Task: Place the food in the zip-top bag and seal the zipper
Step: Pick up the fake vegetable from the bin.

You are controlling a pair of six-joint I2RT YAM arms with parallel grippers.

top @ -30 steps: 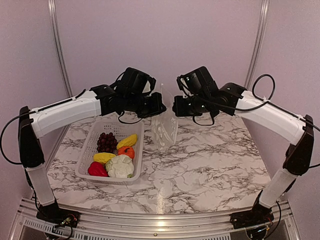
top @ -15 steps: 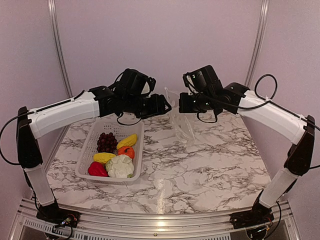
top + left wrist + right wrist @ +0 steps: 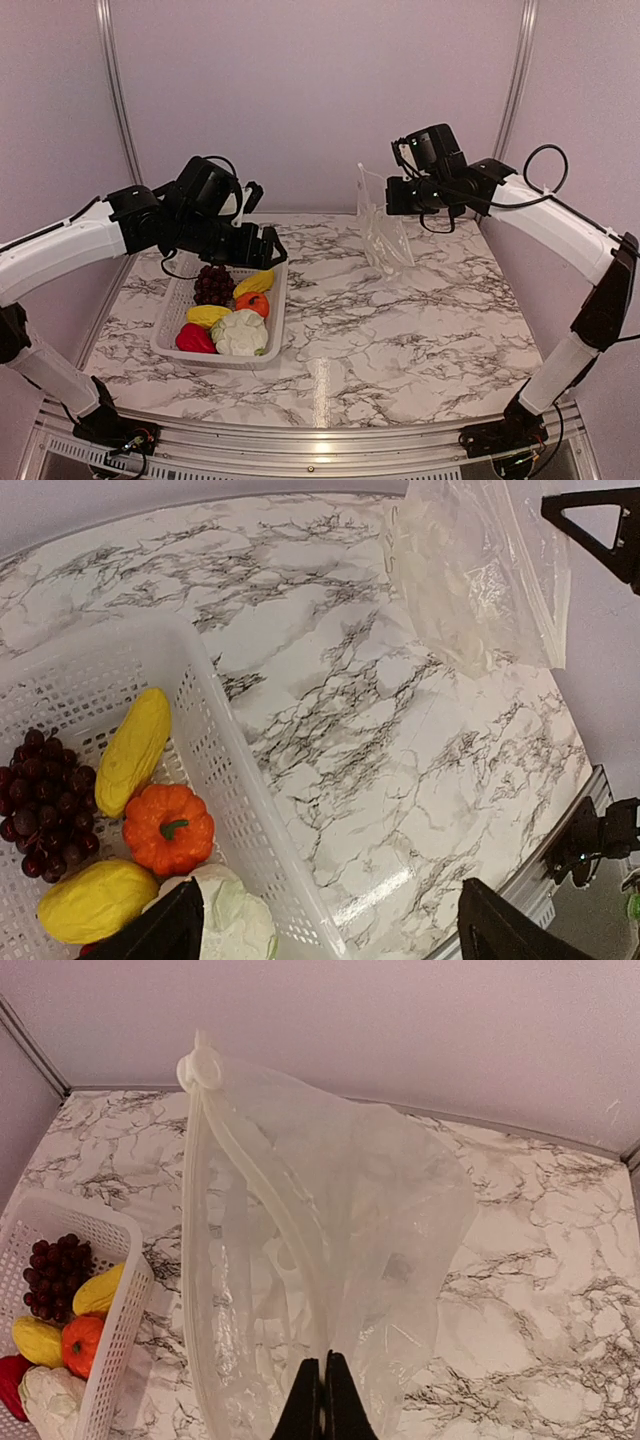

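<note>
The food lies in a white perforated basket [image 3: 163, 335]: purple grapes [image 3: 213, 284], yellow pieces [image 3: 256, 281], an orange fruit [image 3: 251, 302], a red pepper [image 3: 194, 338] and a pale vegetable [image 3: 240, 333]. My left gripper [image 3: 268, 249] hovers open over the basket's far right corner; in its wrist view the left gripper [image 3: 330, 942] is empty, straddling the basket wall [image 3: 235, 790] beside the orange fruit [image 3: 168, 828]. My right gripper [image 3: 388, 196] is shut on the zip-top bag [image 3: 385, 238], which hangs above the table. The right gripper [image 3: 325, 1400] pinches the bag [image 3: 400, 1220] near its zipper [image 3: 197, 1240].
The marble table [image 3: 420, 320] stretches right of the basket. A purple back wall [image 3: 320, 90] and metal corner posts [image 3: 112, 90] enclose the space. The bag [image 3: 470, 570] hangs at the far side, well apart from the basket [image 3: 130, 1295].
My left gripper let go of the bag, opened, and swung down and left over the basket. The right gripper carried the bag to the right and now holds it alone.
</note>
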